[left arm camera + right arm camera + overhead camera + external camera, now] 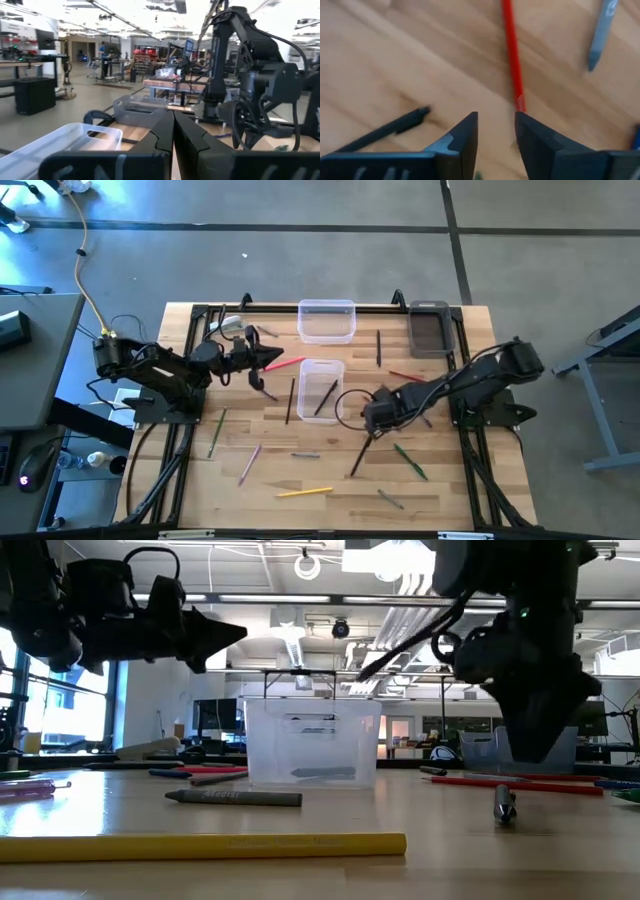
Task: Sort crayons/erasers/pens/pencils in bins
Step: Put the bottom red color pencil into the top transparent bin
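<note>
High view shows the right claw (pixel 372 418) low over the desk (pixel 450 490) just beside the middle clear bin (pixel 321 388), fingers slightly parted and empty, apparently lining up on a red pencil (pixel 512 60). Left claw (pixel 272 361), pressed together and empty, waits raised on that bin's far side; the other clear bin (pixel 326 320) and grey bin (pixel 429 328) stand beyond it along the desk's edge.

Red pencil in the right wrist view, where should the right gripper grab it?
Take the red pencil across its thin shaft, a little up from its near end, from straight above: it lies flat on the table with bare wood either side. The right gripper is open, just short of it.
</note>
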